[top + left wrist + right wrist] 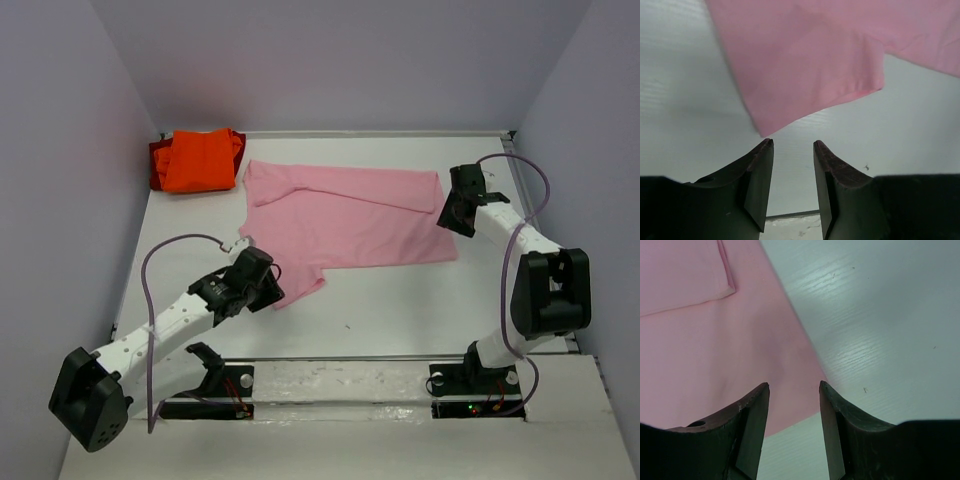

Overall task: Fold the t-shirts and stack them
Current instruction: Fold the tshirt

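Orange t-shirts [200,160] sat folded and stacked at the worktop's [400,310] far-left corner; pink t-shirt [350,215] mid-worktop, only partly folded, not stacked. Left pincer [793,145] and right pincer [794,386] were apart, empty

A: Where does the pink t-shirt [350,220] lie?
B: Centre of the frame, spread mostly flat, its upper edge folded over, one sleeve pointing lower left.
A: And the orange t-shirts [200,160]?
B: Folded in a pile, upper left, just beside it.
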Robot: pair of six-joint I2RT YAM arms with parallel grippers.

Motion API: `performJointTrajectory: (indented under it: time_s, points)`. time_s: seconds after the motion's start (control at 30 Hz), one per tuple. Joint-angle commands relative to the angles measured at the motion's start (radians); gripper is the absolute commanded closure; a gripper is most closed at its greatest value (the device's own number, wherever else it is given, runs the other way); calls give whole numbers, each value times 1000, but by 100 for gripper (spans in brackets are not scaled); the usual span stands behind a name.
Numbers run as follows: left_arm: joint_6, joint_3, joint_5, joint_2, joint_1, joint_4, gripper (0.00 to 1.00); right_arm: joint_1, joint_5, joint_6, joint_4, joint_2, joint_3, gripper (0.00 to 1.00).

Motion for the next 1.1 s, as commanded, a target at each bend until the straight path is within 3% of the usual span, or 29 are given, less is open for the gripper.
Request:
performJointTrajectory:
  time_s: [0.0, 0.2, 0.53, 1.07]
  points:
    - [-136, -73, -45, -30, -46, -46, 53, 2, 13, 23, 17, -19, 6, 50]
    - [-277, -106, -102, -48, -146, -72, 52, 2, 16, 25, 32, -39, -17, 50]
    - [-289, -80, -131, 113, -170, -67, 51, 2, 26, 17, 33, -79, -20, 50]
    - [-291, -9, -237, 234, -175, -52, 50, 2, -3, 5, 46, -105, -30, 51]
